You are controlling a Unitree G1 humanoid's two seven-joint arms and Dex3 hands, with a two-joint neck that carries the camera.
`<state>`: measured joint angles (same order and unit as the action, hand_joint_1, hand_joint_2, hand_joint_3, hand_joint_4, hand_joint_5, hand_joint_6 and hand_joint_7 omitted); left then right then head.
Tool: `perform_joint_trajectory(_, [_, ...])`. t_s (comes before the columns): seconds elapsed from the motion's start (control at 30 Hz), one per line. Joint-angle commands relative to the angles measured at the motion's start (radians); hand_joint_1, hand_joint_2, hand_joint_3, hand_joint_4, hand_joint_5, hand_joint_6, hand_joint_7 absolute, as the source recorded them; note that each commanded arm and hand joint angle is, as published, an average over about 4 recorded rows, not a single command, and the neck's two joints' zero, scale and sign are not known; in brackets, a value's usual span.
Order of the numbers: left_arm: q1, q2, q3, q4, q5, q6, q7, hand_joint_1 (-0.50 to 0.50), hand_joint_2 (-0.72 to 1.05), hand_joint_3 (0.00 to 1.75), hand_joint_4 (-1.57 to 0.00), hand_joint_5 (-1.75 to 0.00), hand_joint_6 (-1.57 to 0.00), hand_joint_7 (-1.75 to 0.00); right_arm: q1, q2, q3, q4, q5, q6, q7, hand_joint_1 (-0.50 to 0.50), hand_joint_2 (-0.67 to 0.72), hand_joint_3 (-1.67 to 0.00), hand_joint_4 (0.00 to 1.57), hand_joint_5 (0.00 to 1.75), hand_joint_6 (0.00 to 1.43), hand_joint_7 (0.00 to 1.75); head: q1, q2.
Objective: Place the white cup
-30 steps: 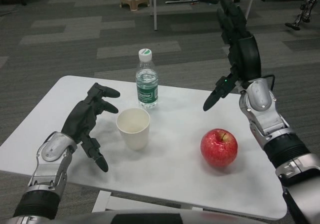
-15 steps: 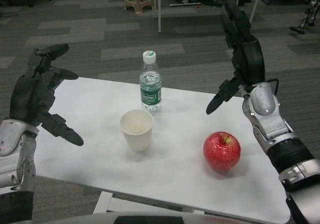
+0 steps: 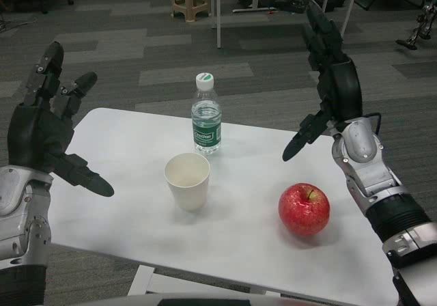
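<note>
White cup point(image 3: 187, 181) stands upright (unheld) between raised left hand point(image 3: 42, 130) and apple point(image 3: 304, 209).

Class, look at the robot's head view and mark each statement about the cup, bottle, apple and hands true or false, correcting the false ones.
1. The white paper cup stands upright on the white table. True.
2. The left hand grips the cup. False: it is raised with fingers spread, apart from the cup, holding nothing.
3. The red apple lies on the table to the cup's right in the picture. True.
4. The clear plastic water bottle with a green label lies on its side. False: it stands upright behind the cup.
5. The right hand holds the apple. False: it is raised above the table, empty.
</note>
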<state>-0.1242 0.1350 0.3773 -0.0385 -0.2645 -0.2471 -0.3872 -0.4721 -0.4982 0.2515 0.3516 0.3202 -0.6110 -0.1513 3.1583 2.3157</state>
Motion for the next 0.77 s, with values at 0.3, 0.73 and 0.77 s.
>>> perform_joint_trajectory(0.3, [0.002, 0.027, 0.011, -0.05, -0.032, 0.031, 0.007, -0.5, -0.37, 0.09, 0.0, -0.62, 0.0, 0.0, 0.035, -0.01, -0.056, -0.014, 0.01, -0.001, 0.001, -0.42, 0.72, 0.0, 0.0, 0.0, 0.0, 0.07, -0.009, 0.002])
perform_joint_trajectory(0.73, [-0.022, 0.039, 0.005, -0.053, -0.036, 0.044, 0.009, -0.5, -0.33, 0.09, 0.0, -0.62, 0.0, 0.0, 0.047, -0.011, -0.073, -0.021, 0.01, -0.001, 0.001, -0.42, 0.72, 0.0, 0.0, 0.0, 0.0, 0.07, -0.014, 0.002])
perform_joint_trajectory(0.77, [-0.024, 0.04, 0.005, -0.053, -0.036, 0.044, 0.01, -0.5, -0.31, 0.09, 0.0, -0.62, 0.0, 0.0, 0.047, -0.011, -0.073, -0.021, 0.01, -0.001, 0.001, -0.42, 0.72, 0.0, 0.0, 0.0, 0.0, 0.07, -0.015, 0.001])
